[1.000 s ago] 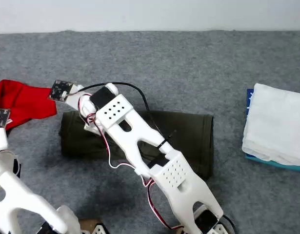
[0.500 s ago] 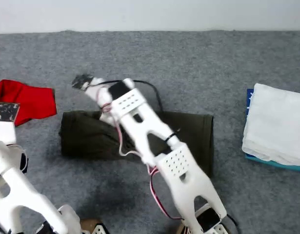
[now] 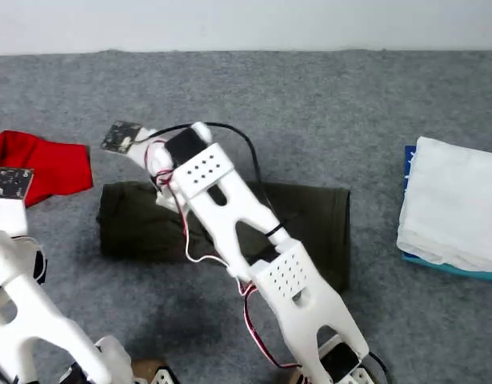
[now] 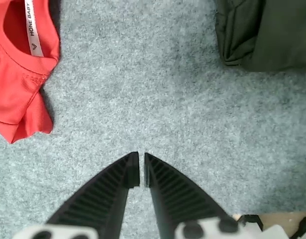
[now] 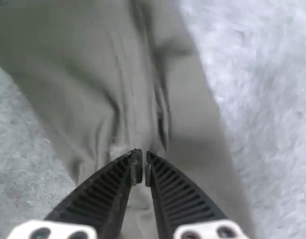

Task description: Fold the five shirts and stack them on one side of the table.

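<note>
The right fingers [image 5: 113, 186] are pressed together, with just a hairline slit between them. Their tips are right over the dark olive-green folded cotton shirt [image 5: 118, 84], which runs under them and on past the tips. Can't tell whether any cloth is actually caught. The left fingers [image 4: 113, 189] are squeezed together too, over the bare grey felt-like table [image 4: 157, 99]. The crumpled red cotton shirt [image 4: 18, 64] lies ahead of those tips, off to one side. A corner of the olive shirt is ahead on the other side, and neither shirt touches them. The folded white shirt stack [image 3: 454, 200] rests on a teal folded cloth [image 3: 438, 262], well apart from both pairs of fingers.
</note>
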`<move>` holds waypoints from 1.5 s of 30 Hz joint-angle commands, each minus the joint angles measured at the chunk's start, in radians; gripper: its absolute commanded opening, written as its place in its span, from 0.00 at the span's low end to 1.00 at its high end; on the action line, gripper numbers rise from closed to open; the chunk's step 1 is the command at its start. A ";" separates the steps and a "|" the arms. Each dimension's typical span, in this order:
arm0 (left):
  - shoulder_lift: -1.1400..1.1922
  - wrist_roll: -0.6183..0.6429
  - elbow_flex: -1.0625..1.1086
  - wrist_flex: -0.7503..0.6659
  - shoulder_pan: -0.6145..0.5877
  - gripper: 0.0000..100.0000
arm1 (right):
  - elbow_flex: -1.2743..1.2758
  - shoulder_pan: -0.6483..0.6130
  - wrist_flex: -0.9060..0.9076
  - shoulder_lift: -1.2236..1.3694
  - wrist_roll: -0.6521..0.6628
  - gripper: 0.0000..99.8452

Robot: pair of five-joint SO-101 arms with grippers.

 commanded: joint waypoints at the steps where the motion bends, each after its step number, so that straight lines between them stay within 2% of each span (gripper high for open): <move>1: -0.025 0.009 -0.004 -0.017 0.002 0.03 | 0.035 0.024 0.044 -0.074 -0.057 0.03; 13: -0.026 0.005 -0.005 -0.018 0.000 0.03 | 0.331 0.162 0.044 -0.203 -0.060 0.03; 21: -0.025 0.005 -0.005 -0.026 0.002 0.03 | 0.525 0.079 0.039 -0.209 -0.063 0.03; 36: -0.025 0.005 -0.004 -0.032 0.003 0.03 | 0.572 -0.111 0.044 -0.157 -0.064 0.03; 40: -0.025 0.005 -0.004 -0.032 0.005 0.03 | 0.597 -0.096 0.044 -0.159 -0.058 0.03; 45: -0.025 0.005 -0.004 -0.032 0.005 0.03 | 0.578 0.016 0.042 -0.222 -0.055 0.03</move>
